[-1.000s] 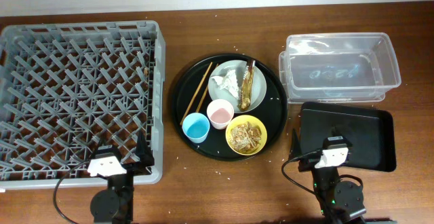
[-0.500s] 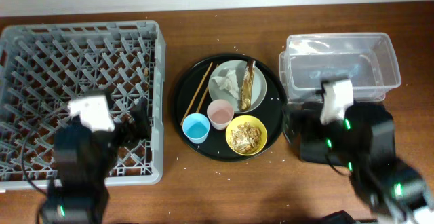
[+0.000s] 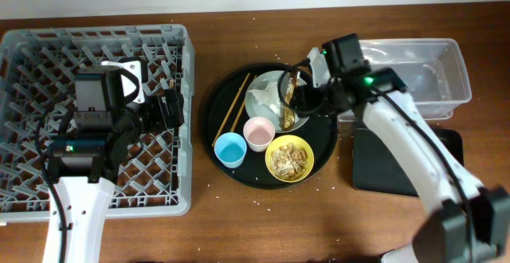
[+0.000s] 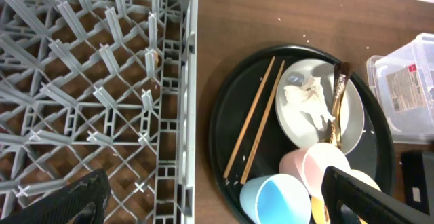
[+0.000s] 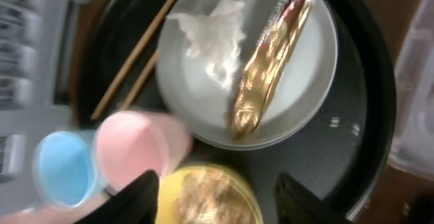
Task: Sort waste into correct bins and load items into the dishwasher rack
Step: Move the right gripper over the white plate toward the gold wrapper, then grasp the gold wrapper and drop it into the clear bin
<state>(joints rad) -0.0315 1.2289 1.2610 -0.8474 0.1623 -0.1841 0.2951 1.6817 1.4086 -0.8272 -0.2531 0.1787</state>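
On the round black tray (image 3: 209, 111), a grey-green plate (image 3: 267, 80) holds a white napkin (image 3: 263, 100) and a gold wrapper (image 3: 288, 111). Chopsticks (image 3: 233, 107) lie left of the plate. A blue cup (image 3: 229, 149), a pink cup (image 3: 259, 133) and a yellow bowl (image 3: 289, 158) of brown scraps stand in front of it. My left gripper (image 3: 171, 107) is open over the right edge of the grey rack (image 3: 48, 48). My right gripper (image 3: 307, 97) is open above the plate's right side, and in the right wrist view (image 5: 217, 197) the bowl shows between its fingers.
The clear tub (image 3: 430, 72) stands at the right. The shallow black tray (image 3: 382, 167) lies in front of it, partly under my right arm. Crumbs are scattered on the brown table behind the round tray.
Both arms have moved in from the table's front edge. The left one moved over the rack's right side. The right one reached left over the round tray.
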